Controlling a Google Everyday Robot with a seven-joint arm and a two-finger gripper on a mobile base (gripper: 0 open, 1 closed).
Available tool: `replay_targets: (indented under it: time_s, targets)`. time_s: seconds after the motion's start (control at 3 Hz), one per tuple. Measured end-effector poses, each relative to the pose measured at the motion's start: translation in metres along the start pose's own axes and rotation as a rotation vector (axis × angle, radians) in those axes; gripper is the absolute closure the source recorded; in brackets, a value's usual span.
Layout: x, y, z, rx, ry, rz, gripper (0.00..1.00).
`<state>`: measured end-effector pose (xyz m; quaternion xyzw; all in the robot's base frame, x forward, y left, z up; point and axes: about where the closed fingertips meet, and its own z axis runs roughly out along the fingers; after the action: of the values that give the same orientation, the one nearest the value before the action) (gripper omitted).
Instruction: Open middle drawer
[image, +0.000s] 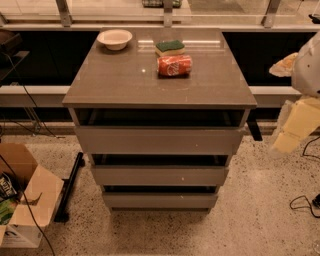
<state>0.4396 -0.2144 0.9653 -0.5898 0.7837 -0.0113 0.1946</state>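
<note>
A grey-brown cabinet holds three flat handleless drawer fronts, each narrower than the one above. The middle drawer (160, 176) is the medium-width front, with a tiny pale speck on its face right of centre, and it looks closed. The widest top drawer front (159, 141) lies above it and the narrowest bottom drawer front (160, 201) below. My gripper (295, 127) is a pale, blurred shape at the right edge. It hangs beside the cabinet, higher than its top, apart from all the drawers.
On the cabinet top (125, 80) are a white bowl (115, 38), a green-and-yellow sponge (170, 47) and a red can on its side (174, 65). An open cardboard box (25, 200) stands on the floor at the left. Cables lie at both sides.
</note>
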Motion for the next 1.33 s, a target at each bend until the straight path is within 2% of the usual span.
replay_targets:
  time_s: [0.33, 0.67, 1.0, 1.33]
  targets:
    - [0.004, 0.005, 0.023, 0.0, -0.131, 0.055, 0.0]
    - [0.01, 0.012, 0.051, -0.033, -0.217, 0.086, 0.0]
    - [0.019, 0.019, 0.081, -0.086, -0.249, 0.087, 0.0]
    - [0.044, 0.022, 0.112, -0.148, -0.233, 0.091, 0.0]
